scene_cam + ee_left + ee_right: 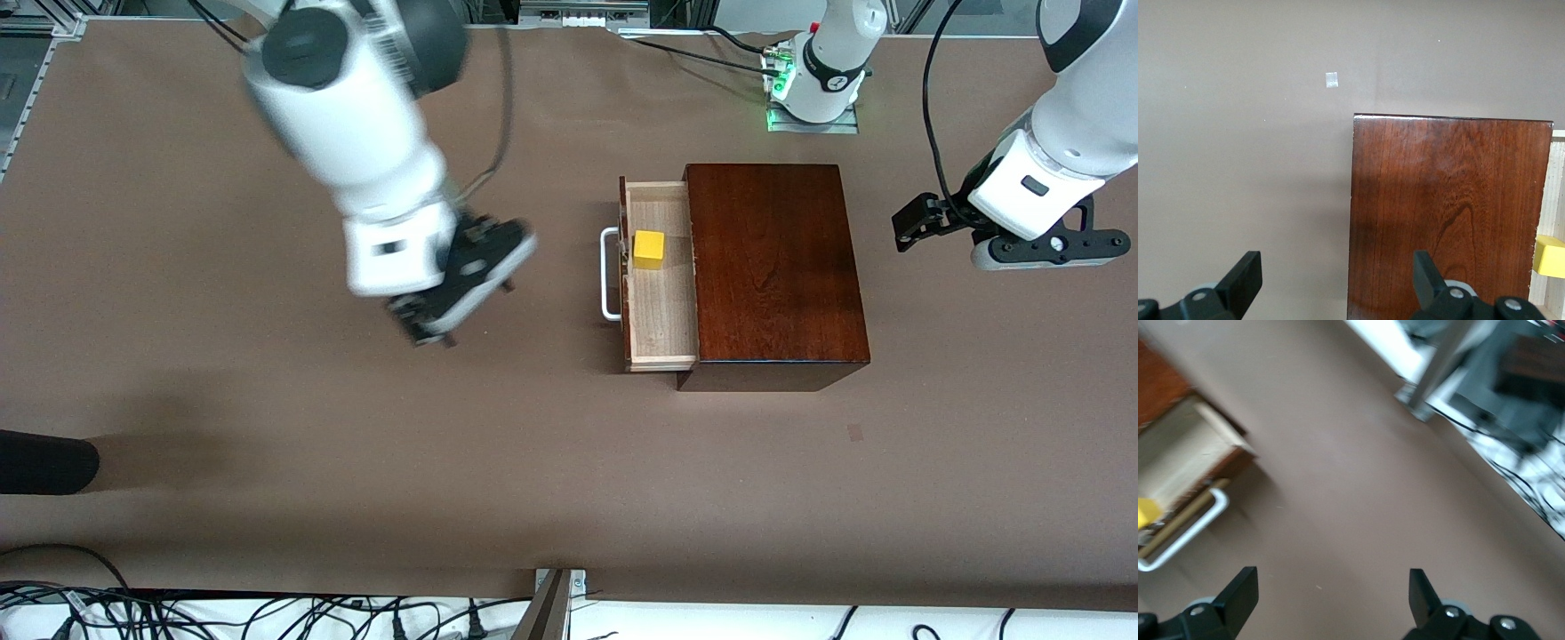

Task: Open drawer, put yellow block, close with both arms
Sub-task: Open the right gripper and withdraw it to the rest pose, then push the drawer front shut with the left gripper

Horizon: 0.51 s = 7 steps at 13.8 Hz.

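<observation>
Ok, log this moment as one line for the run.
drawer: open | yellow block: inside drawer | right tool: open, empty, over table | left tool: open, empty, beside box

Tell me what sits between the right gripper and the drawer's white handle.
Only bare brown table, as the front view shows: the right gripper, open, hangs over it, clear of the handle.

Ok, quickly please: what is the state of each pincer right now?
Left pincer: open, holding nothing, over the edge of the wooden box.
Right pincer: open, holding nothing, over bare table near the drawer.
</observation>
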Tool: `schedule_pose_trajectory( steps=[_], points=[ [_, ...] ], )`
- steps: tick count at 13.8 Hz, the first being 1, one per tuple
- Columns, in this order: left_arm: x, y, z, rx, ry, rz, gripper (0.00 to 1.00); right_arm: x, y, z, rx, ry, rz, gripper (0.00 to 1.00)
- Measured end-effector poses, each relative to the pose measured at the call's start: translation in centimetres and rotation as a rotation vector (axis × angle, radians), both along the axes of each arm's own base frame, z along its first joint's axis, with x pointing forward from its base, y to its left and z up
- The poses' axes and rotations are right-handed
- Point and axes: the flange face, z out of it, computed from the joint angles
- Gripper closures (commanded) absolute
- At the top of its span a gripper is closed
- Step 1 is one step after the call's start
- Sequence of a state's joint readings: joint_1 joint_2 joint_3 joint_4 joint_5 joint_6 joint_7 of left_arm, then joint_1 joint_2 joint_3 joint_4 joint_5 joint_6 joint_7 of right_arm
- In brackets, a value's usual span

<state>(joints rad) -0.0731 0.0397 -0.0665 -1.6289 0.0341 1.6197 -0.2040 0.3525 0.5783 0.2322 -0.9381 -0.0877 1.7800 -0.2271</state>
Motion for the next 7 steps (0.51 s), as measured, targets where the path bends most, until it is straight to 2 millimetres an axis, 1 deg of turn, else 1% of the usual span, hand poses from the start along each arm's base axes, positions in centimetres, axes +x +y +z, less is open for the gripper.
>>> schedule_pose_trajectory(
  steps=[1,2,3,4,5,7],
  points=[
    [0.0,-0.1,0.0,0.0,0.0,-0.001,0.0,1.0,-4.0,0.9,-0.004,0.021,-0.054,0.0],
    [0.0,-0.2,0.0,0.0,0.001,-0.003,0.0,1.4,-7.6,1.9,-0.012,0.035,-0.101,0.0],
    [-0.2,-0.6,0.0,0.001,0.012,-0.01,0.0,1.1,-10.6,3.0,-0.018,0.047,-0.145,0.0],
    [-0.6,-1.4,-0.2,-0.004,0.038,-0.023,0.0,0.4,-13.0,3.9,-0.025,0.058,-0.185,0.0],
    [-1.1,-2.8,-0.4,-0.028,0.064,-0.042,0.0,-0.6,-15.1,4.7,-0.033,0.065,-0.226,0.0],
    [-2.2,-6.7,-0.4,-0.067,0.085,-0.105,0.0,-3.2,-18.7,5.8,-0.048,0.085,-0.307,0.0]
  ],
)
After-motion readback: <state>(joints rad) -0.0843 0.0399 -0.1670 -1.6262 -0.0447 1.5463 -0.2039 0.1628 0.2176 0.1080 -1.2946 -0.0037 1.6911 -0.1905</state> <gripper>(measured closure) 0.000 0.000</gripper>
